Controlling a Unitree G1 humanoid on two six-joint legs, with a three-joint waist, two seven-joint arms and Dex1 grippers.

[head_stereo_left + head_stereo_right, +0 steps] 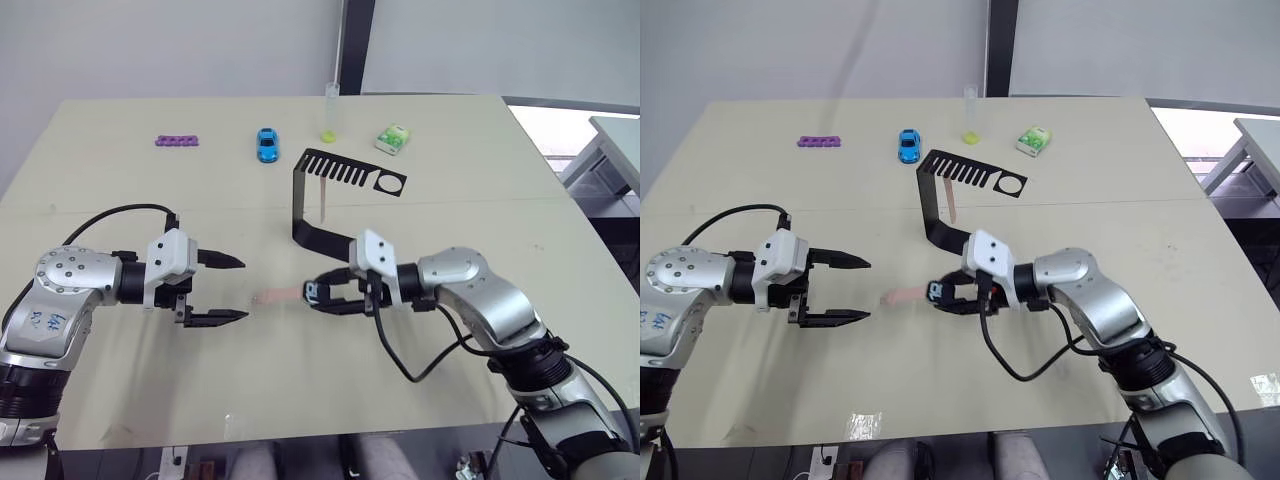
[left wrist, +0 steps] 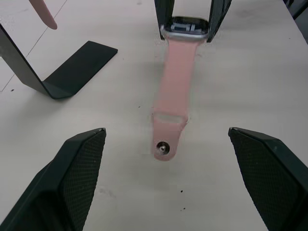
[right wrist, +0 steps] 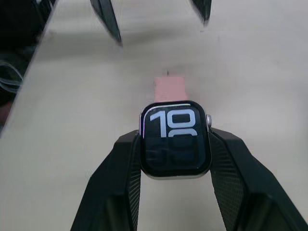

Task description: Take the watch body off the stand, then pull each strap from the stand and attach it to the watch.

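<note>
A: Pinching the small rounded-square watch body with its dark screen and silver rim, the right gripper has both black fingers clamped on the case's two sides, low over the pale beige tabletop. Why hold it by the sides?

B: Likely so the ends stay free. One narrow pale pink strap already hangs from the end facing the other arm, held out above the table, with its metal pin at the far tip. The opposite end looks bare.

A: And the left gripper?

B: Spread wide, holding nothing, aimed at the strap's tip but apart from it. I'd judge it is placed to steady or tug that strap.

A: The second strap?

B: A pale pink strap hangs from the comb-slotted top arm of the thin black sheet-metal C-shaped stand, just behind the right gripper. The round ring at the stand's end is vacant, so the task seems roughly half done.
</note>
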